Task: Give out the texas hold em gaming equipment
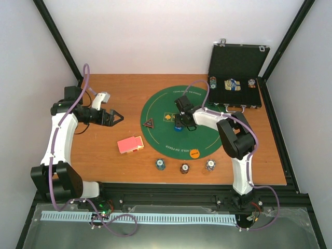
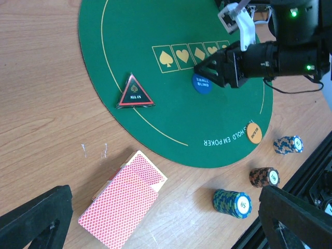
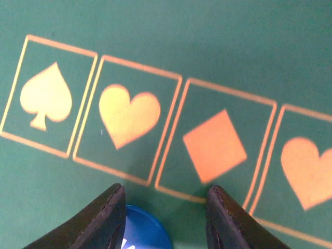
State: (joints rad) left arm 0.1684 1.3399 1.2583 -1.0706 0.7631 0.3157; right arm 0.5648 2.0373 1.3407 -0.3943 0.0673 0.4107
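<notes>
A round green poker mat [image 1: 171, 106] lies mid-table. On it are a blue "small blind" disc [image 1: 178, 127], an orange disc [image 1: 194, 153] at the near rim and a dark red-edged "all in" triangle [image 1: 149, 123]. My right gripper [image 1: 181, 123] is open and low over the mat. The blue disc [image 3: 142, 231] lies flat by its left finger [image 3: 106, 218], not gripped. A red-backed card deck [image 1: 130, 144] lies on the wood left of the mat. Three chip stacks [image 1: 161, 164] [image 1: 184, 168] [image 1: 209, 165] stand near the mat's front. My left gripper [image 1: 118, 118] is open and empty, above the deck [image 2: 124, 199].
A black hinged case [image 1: 236, 78] stands open at the back right with more chips in it. The table's near edge runs just in front of the chip stacks [image 2: 232, 202]. Bare wood lies left of the mat.
</notes>
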